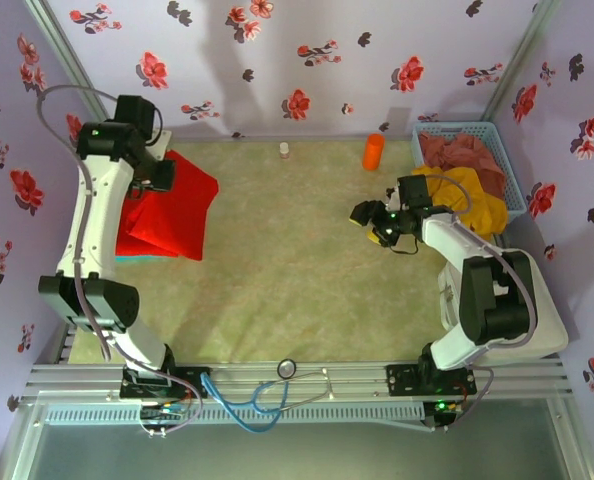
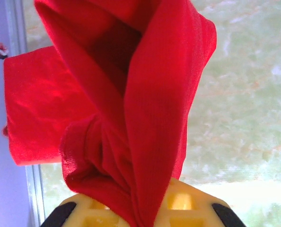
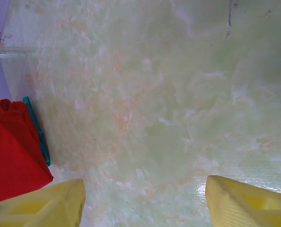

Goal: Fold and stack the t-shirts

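Left gripper (image 1: 163, 176): clenched on a bunched fold of a red t-shirt (image 2: 154, 94). The cloth is gathered between the yellow fingers (image 2: 183, 204), over the far-left part of the table (image 1: 297, 280). More red cloth (image 1: 157, 235) lies flat just beside and below it, with a teal edge (image 3: 36, 135) showing underneath.

Right gripper (image 3: 145, 203): released, jaws wide with nothing between them, hovering over bare table right of centre, well apart from the red cloth.

Behind it, a blue basket (image 1: 455, 127) holds a rust garment (image 1: 462, 152) and a mustard garment (image 1: 472, 195). An orange cylinder (image 1: 374, 151) and a small white vial (image 1: 284, 150) stand near the far wall. Their markings are too small to read.
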You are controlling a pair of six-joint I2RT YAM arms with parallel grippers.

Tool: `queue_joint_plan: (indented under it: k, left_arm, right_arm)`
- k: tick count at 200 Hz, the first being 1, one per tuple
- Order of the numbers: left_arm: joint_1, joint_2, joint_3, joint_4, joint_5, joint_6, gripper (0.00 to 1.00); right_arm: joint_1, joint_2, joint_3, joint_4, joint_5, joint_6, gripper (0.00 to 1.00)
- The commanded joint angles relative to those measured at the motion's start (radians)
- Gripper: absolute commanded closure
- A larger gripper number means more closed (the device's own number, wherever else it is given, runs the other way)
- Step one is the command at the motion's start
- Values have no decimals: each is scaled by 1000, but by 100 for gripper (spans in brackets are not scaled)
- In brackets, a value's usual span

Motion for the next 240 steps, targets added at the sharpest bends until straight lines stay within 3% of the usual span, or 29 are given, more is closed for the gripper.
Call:
queue_joint_plan:
  k: [1,152,240]
  left_arm:
    - [22,14,37,-12,0,46,100]
    - [135,33,73,16,33,64,100]
    - [207,69,-36,145,-10,92,100]
  right_arm:
    - [-3,26,35,-25,-27,9,32]
    - [19,64,30,0,-29,16,33]
    - [31,79,20,19,-33,16,33]
